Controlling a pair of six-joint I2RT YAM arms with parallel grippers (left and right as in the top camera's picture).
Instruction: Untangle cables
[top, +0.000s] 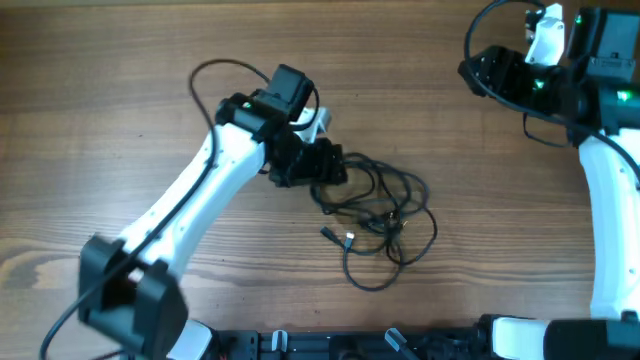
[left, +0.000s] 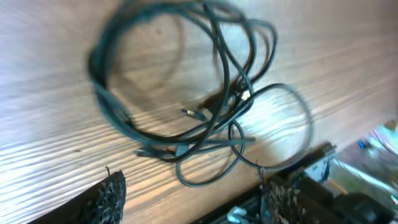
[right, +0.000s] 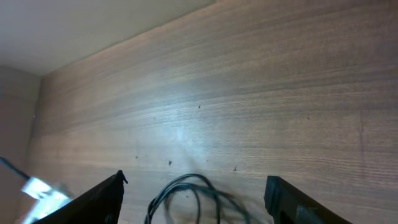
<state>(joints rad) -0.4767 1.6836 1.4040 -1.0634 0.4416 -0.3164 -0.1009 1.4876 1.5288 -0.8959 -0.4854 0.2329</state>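
On the brown wooden table (top: 120, 60), thin black tangled cables (top: 378, 213) lie loose; left jaws and right jaws both stand apart.

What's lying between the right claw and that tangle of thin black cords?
Only bare brown wooden tabletop, from right claw to black cable tangle; the overhead view shows it.

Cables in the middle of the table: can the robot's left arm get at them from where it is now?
Probably yes. The left arm has its open fingers hovering just beside the cables, with only bare table between them.
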